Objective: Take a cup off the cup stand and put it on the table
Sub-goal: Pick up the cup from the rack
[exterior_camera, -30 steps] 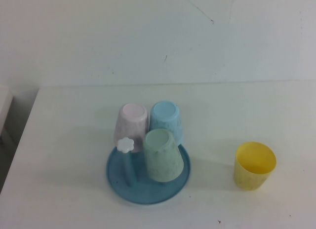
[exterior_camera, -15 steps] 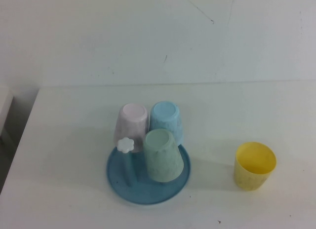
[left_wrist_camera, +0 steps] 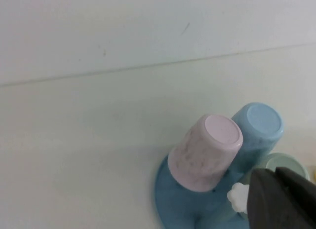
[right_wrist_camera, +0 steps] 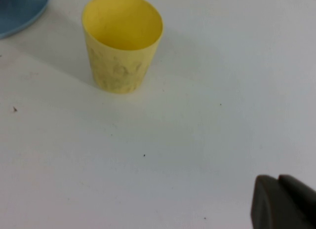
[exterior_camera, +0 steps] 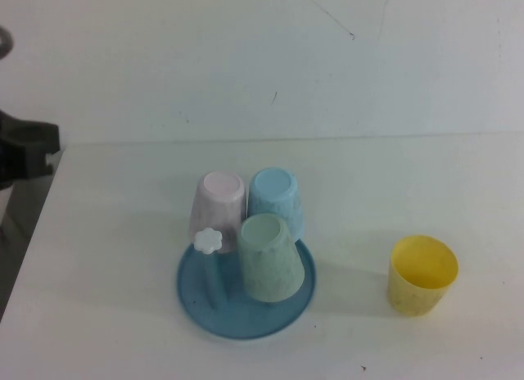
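The pale pink cup [exterior_camera: 219, 204] sits upside down on a peg at the back left of the round blue cup stand [exterior_camera: 196, 306]. It also shows in the left wrist view [left_wrist_camera: 205, 152], tilted, on the stand [left_wrist_camera: 170, 199]. My left gripper [left_wrist_camera: 274, 175] is shut and empty, above and apart from the stand; a dark part of my left arm [exterior_camera: 29, 142] shows at the table's far left edge. My right gripper [right_wrist_camera: 277, 180] is shut and empty over the bare white table [right_wrist_camera: 197, 115], and is out of the high view.
A light blue cup [exterior_camera: 276, 200] and a pale green cup [exterior_camera: 268, 257] also sit upside down on the stand. One bare peg with a white flower cap [exterior_camera: 210, 240] stands at its left. A yellow cup [exterior_camera: 421, 275] stands upright on the table to the right.
A dark part of my left arm has come into the high view at the far left edge. The cups and the stand have not moved.
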Controlling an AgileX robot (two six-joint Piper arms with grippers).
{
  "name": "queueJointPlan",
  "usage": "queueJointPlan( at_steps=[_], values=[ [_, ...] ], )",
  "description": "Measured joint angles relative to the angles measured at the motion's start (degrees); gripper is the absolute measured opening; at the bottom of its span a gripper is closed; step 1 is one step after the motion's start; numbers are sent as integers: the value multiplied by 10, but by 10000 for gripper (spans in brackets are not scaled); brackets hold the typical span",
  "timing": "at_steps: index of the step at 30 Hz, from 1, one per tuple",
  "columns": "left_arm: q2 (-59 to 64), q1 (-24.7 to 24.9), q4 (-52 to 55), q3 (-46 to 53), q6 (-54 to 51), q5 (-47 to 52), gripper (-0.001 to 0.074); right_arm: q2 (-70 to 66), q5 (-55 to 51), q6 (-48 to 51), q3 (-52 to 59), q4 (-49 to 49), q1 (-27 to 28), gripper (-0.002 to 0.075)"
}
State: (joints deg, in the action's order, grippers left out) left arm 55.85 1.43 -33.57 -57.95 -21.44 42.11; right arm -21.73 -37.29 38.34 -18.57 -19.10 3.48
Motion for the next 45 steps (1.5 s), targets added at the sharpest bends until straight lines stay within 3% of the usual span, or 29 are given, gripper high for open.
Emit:
queueJointPlan(
  at_steps=[6,14,19,23,26,29,34,45],
  values=[
    [132,13,13,-114,-8,88,-3,-8,-2,1,0,0,0,-3],
    [274,140,130,-204,0,130,-3,-8,1,1,0,0,0,-3],
    [323,187,180,-236,8,137,17,-8,5,1,0,0,0,-3],
    [353,208,215,-252,12,137,195,-8,14,1,0,0,0,-3],
    [373,210,227,-263,55,140,441,-8,15,1,0,0,0,-3],
    [394,211,230,-277,84,146,612,-8,16,3,0,0,0,-3],
    [428,211,233,-302,106,149,682,-8,16,3,0,0,0,-3],
    [474,222,238,-329,112,133,692,-8,19,3,0,0,0,-3]
  ],
)
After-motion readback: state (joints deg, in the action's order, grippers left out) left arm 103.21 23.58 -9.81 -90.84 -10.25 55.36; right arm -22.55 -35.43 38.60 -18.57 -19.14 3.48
